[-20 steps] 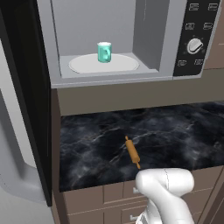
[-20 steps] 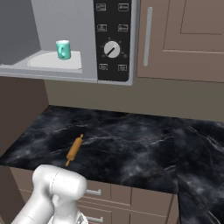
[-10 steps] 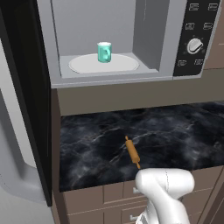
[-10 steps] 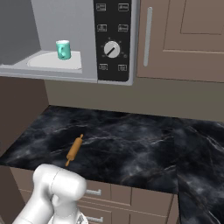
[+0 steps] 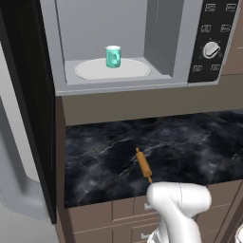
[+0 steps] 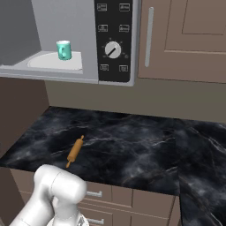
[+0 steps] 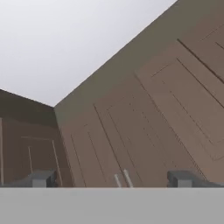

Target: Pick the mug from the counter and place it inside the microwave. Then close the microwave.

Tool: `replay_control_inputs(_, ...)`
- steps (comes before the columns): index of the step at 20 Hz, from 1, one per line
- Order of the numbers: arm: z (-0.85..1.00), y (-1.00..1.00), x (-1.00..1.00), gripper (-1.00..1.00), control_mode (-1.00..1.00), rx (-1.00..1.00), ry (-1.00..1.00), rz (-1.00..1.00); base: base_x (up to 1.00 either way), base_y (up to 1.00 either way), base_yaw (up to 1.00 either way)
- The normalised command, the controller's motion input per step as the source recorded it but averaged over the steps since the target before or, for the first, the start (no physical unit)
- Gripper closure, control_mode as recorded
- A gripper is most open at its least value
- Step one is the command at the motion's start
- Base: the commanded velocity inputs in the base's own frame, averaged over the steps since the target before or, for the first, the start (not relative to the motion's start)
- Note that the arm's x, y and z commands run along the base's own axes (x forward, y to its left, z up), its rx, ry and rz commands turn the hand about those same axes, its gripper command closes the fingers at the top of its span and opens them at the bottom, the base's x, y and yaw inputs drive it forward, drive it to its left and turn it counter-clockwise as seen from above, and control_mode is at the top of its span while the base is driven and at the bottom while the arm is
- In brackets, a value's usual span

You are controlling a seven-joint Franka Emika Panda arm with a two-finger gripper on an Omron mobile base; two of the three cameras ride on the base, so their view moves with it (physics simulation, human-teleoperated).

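The teal mug (image 5: pixel 113 56) (image 6: pixel 64 50) stands upright on the white turntable plate (image 5: pixel 95 71) inside the grey microwave (image 5: pixel 85 28) (image 6: pixel 66 17). The microwave's dark door (image 5: pixel 28 95) hangs wide open at the left. Below it lies the black marble counter (image 5: pixel 190 147) (image 6: pixel 141 145). My arm's white elbow (image 5: pixel 178 199) (image 6: pixel 59 190) sits low in front of the counter's drawers. In the hand view my gripper (image 7: pixel 111 179) is open, its fingertips (image 7: pixel 41 178) wide apart with nothing between them, facing brown cabinet panels.
An orange rolling pin (image 5: pixel 143 164) (image 6: pixel 75 151) lies on the counter near its front edge. The black control panel (image 5: pixel 211 42) (image 6: pixel 114 42) with a dial is right of the microwave's cavity. A brown wall cabinet (image 6: pixel 185 39) with a long handle hangs to the right.
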Motion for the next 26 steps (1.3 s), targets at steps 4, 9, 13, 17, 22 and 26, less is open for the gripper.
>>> replay_control_inputs(4,0.01,0.0,0.0,-1.0,-1.0,0.2,-0.16,-0.23,0.0,0.0,0.0)
replay_control_inputs(9,0.03,0.02,-0.02,-1.0,-1.0,0.14,-0.12,-0.22,0.0,0.0,0.0)
replay_control_inputs(13,-0.02,0.24,-0.14,-1.0,-1.0,0.0,-0.12,-0.02,0.0,0.0,0.0)
replay_control_inputs(17,-0.05,0.47,-0.18,-1.0,-1.0,0.0,-0.01,0.0,0.0,0.0,0.0)
replay_control_inputs(22,-0.03,0.48,-0.21,-1.0,-1.0,0.03,0.0,0.06,0.0,0.0,0.0)
replay_control_inputs(26,-0.11,0.42,-0.08,-1.0,-1.0,0.07,0.02,0.12,0.0,0.0,0.0)
